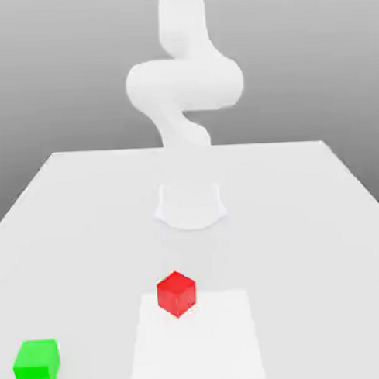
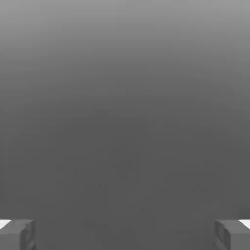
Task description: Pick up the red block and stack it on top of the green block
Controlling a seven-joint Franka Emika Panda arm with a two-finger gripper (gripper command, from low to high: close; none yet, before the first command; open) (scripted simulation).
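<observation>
The red block (image 1: 176,293) is a small glossy cube resting on the white table, near the front and a little toward the exterior view's left of centre. The green block (image 1: 36,364) sits apart from it at the front corner on the exterior view's left. In the hand view my gripper (image 2: 125,235) is open: its two grey fingertips (image 2: 17,234) stand far apart with nothing between them, facing plain grey background. The white arm (image 1: 184,80) rises from its base behind the blocks and bends upward.
The arm's round base (image 1: 190,204) stands mid-table behind the red block. A paler square patch (image 1: 197,340) lies on the table (image 1: 303,242) under and in front of the red block.
</observation>
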